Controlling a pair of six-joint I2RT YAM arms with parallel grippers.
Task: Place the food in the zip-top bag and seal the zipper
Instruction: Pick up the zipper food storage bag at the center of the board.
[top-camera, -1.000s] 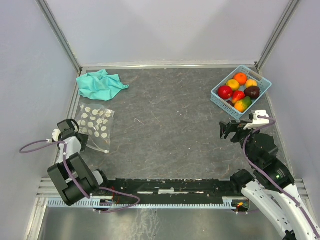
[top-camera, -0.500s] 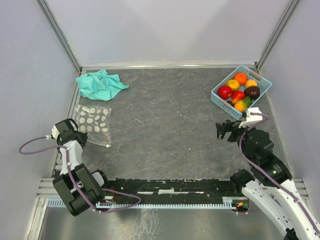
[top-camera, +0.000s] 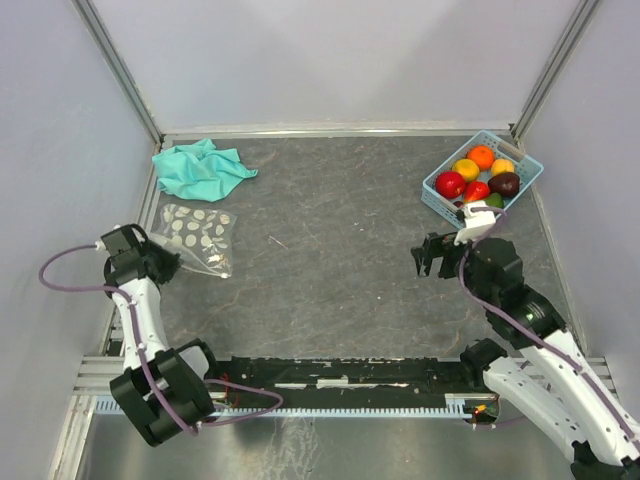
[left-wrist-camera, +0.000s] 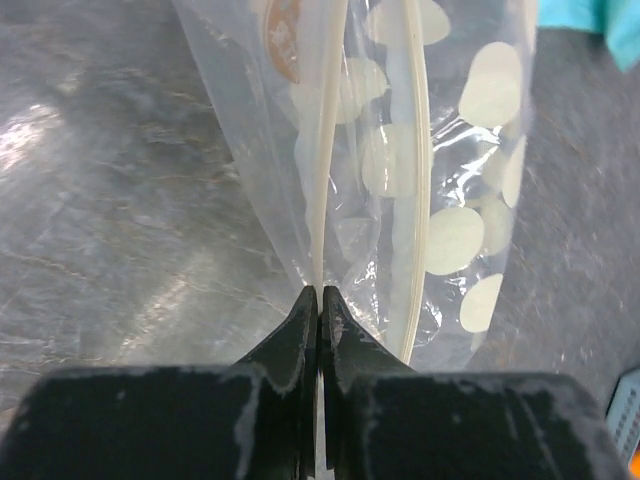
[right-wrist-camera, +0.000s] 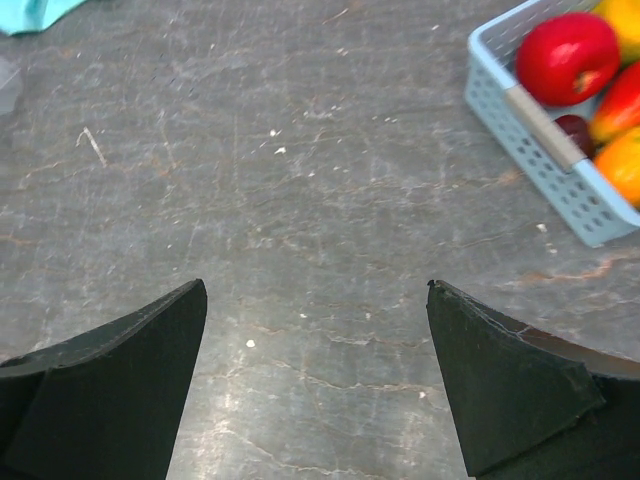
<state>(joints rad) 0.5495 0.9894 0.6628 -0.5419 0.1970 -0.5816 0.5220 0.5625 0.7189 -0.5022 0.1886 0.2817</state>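
The clear zip-top bag (top-camera: 197, 236) with white dots lies at the left of the table. My left gripper (top-camera: 168, 262) is shut on one lip of the bag's mouth, pinching the whitish zip strip (left-wrist-camera: 324, 150); the other strip (left-wrist-camera: 418, 170) stands apart, so the mouth gapes. The bag (left-wrist-camera: 440, 190) stretches away from the fingertips. The toy fruits (top-camera: 478, 180), red, orange, yellow and maroon, sit in the light-blue basket (top-camera: 437, 203) at the far right. My right gripper (top-camera: 440, 257) is open and empty over bare table, left of the basket (right-wrist-camera: 540, 130); a red fruit (right-wrist-camera: 565, 57) shows there.
A teal cloth (top-camera: 200, 168) lies crumpled at the far left, just behind the bag. Metal rails and grey walls border the table. The dark mat (top-camera: 330, 240) spans the middle between the arms.
My left gripper has swung up and away from me, dragging the bag's near edge and lifting it. My right gripper has moved left, away from the basket, still open.
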